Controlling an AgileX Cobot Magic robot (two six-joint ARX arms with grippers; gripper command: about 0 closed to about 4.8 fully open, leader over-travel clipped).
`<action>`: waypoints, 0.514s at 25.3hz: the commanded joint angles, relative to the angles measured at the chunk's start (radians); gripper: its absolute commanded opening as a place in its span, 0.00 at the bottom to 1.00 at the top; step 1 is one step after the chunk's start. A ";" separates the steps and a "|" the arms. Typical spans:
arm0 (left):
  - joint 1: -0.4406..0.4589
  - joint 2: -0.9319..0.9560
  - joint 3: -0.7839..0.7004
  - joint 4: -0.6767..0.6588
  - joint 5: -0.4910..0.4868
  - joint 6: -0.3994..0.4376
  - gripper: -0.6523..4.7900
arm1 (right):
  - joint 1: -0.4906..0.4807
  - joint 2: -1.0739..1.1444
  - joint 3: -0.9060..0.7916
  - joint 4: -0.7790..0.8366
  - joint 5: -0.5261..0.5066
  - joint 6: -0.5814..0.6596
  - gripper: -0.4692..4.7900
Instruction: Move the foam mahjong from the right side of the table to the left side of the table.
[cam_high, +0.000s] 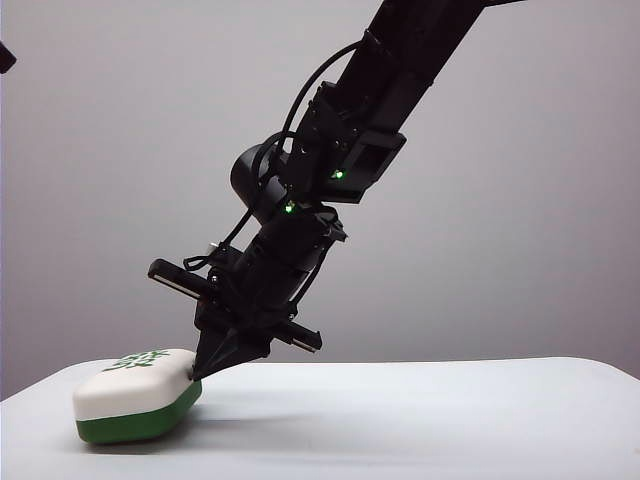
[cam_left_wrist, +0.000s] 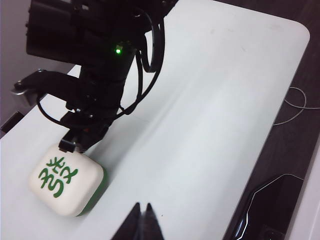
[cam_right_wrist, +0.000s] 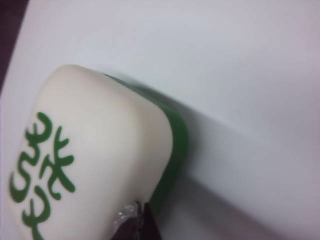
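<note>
Plain grey wall stands behind a white desk (cam_high: 450, 410) with rounded corners. On it, near the left end in the exterior view, sits the mahjong (cam_high: 135, 395): a soft rounded block, white above, dark green at the base, a green character printed on top. It lies flat on the desk, close to that end's edge.

One black arm comes down from the upper right and slants across the middle to the block. That is the right arm, and the right hand (cam_high: 205, 368) has its fingertips drawn together into a point, touching the block's upper right edge where white meets green. It grips nothing; the tips press against the side only. The right wrist view shows the same closed tips (cam_right_wrist: 136, 220) against the white side of the block (cam_right_wrist: 95, 150).

The left hand (cam_left_wrist: 141, 212) hangs above the desk, apart from the block (cam_left_wrist: 65, 180), its two fingertips together and empty. A thin cable (cam_left_wrist: 295, 107) lies on the dark floor beyond the desk's long edge.
</note>
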 joint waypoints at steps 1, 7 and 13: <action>0.000 0.002 0.006 0.015 0.001 0.000 0.11 | -0.004 -0.005 0.004 -0.068 0.052 -0.065 0.08; 0.000 0.004 0.006 0.020 -0.003 0.000 0.11 | -0.025 -0.064 0.004 -0.137 0.117 -0.109 0.08; 0.000 0.004 0.006 0.108 -0.184 -0.073 0.11 | -0.029 -0.256 0.003 -0.440 0.201 -0.344 0.08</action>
